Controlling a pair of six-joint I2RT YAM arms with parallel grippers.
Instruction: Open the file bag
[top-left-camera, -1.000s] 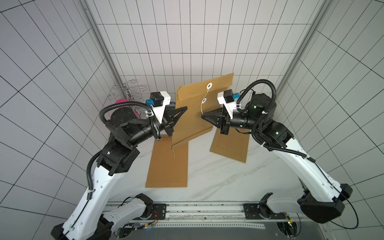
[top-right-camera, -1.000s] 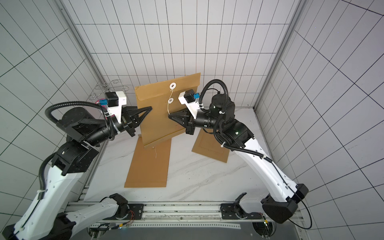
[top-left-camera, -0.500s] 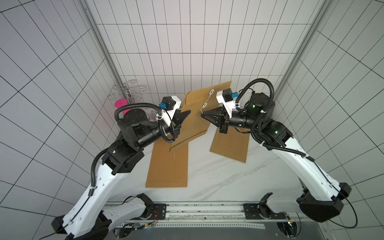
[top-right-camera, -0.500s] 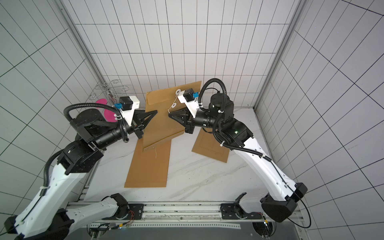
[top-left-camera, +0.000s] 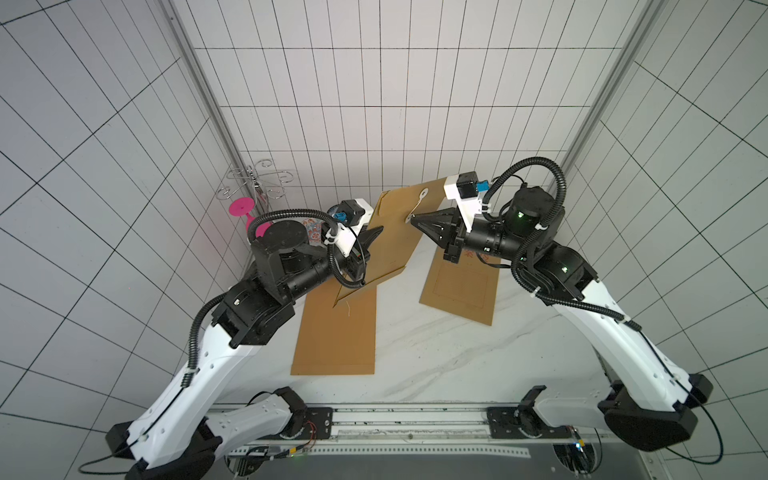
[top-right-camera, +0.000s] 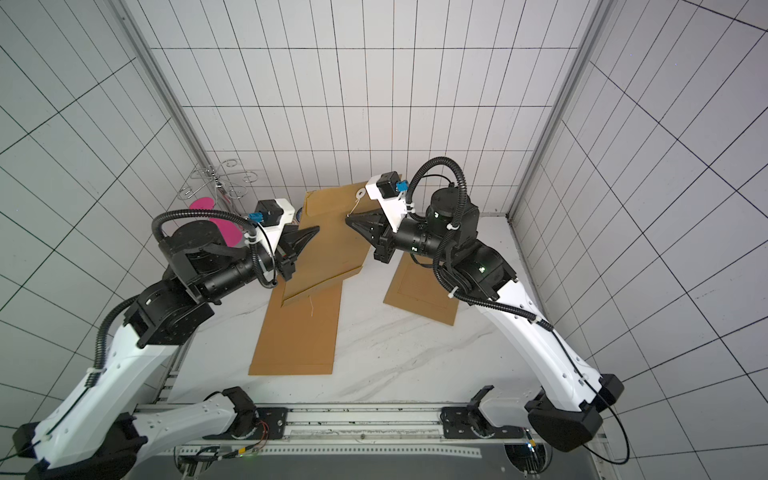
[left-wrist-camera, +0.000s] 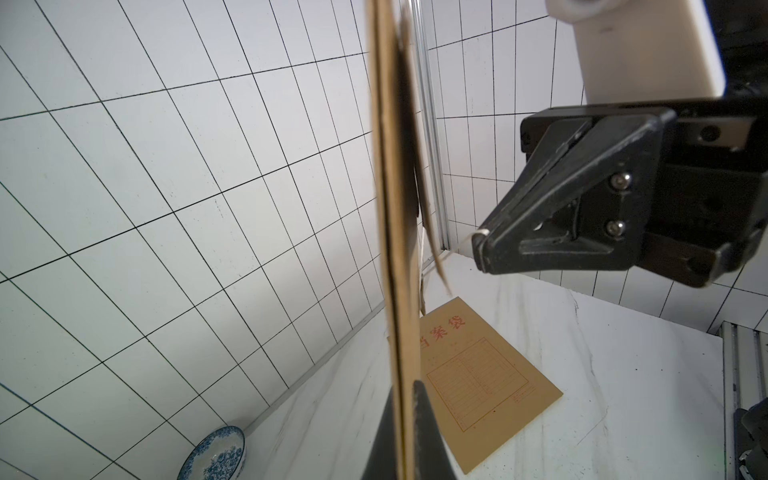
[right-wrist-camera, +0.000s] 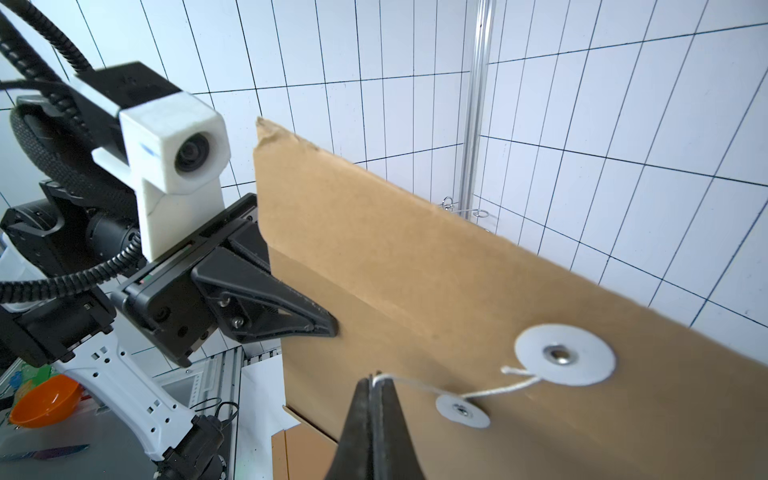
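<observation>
Right wrist view: the right gripper (right-wrist-camera: 376, 380) is closed on the free end of the white string (right-wrist-camera: 478, 390) of the file bag (right-wrist-camera: 415, 270). The left gripper (right-wrist-camera: 328, 328) is clamped on the bag's side edge and holds it upright between the two arms, clear of the table (top-left-camera: 415, 353).

The string runs from the large disc (right-wrist-camera: 565, 354) past the small disc (right-wrist-camera: 462, 410). Whether a turn remains around the small disc cannot be determined.

Step in hand, by judgement: unwinding the closure. The next move calls for drawing the string clear of the small disc and then lifting the flap, with the left grip steadying the bag.

Contents of the file bag are not visible. A second bag (top-left-camera: 334, 332) and a third bag (top-left-camera: 457, 286) lie flat on the table. The blue-patterned plate (left-wrist-camera: 212, 455) and the orange bowl (right-wrist-camera: 43, 401) appear empty.
</observation>
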